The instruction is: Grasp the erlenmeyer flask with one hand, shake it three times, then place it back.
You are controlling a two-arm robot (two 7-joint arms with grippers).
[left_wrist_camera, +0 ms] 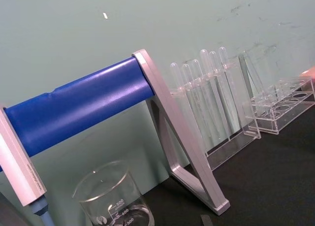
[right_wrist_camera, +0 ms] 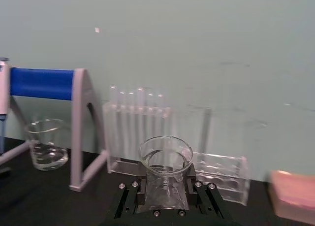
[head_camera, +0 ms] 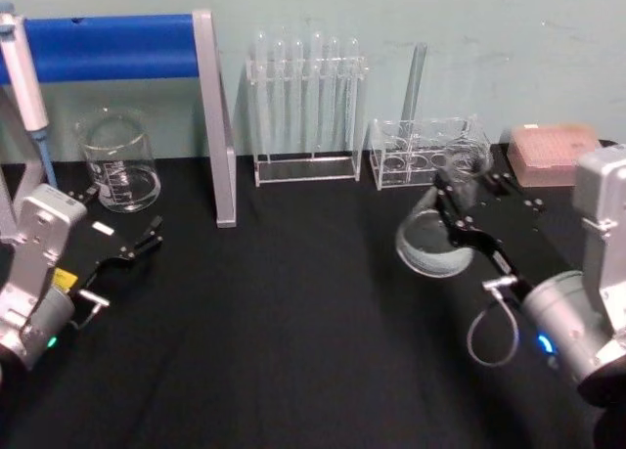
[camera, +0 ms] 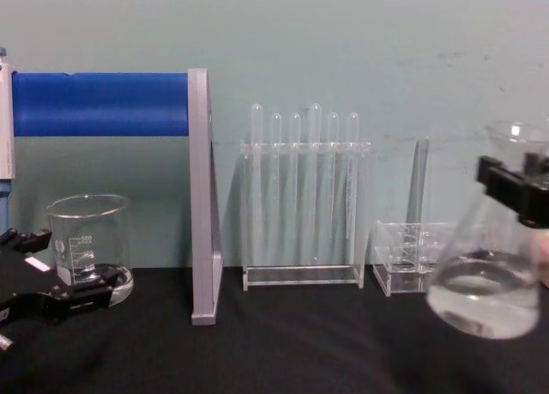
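Right gripper (head_camera: 468, 190) is being held clamped on the neck of the erlenmeyer flask (head_camera: 427, 244), with its jaws pressed to either side of the glass just below the flared rim. The flask is being carried clear of the black table (head_camera: 293, 351) at the robot's right, in front of the low clear rack (head_camera: 425, 156). It is being tipped, so that its wide base is being swung toward the middle of the table and its mouth is being leaned to the right.

A grip at the neck is probably being used because the cone widens below it, so the glass is being stopped from sliding down through the jaws during a shake. A little clear liquid appears to be lying in the base, though the glass is blurred in the chest view and the level cannot be read with any certainty.

The shaking step is judged to be in hand, but which of the three shakes is being made cannot be told.

Left gripper (head_camera: 132, 248) is being parked low at the left, fingers apart and holding nothing. It is being kept just in front of the beaker (head_camera: 117, 160) and well apart from the work.
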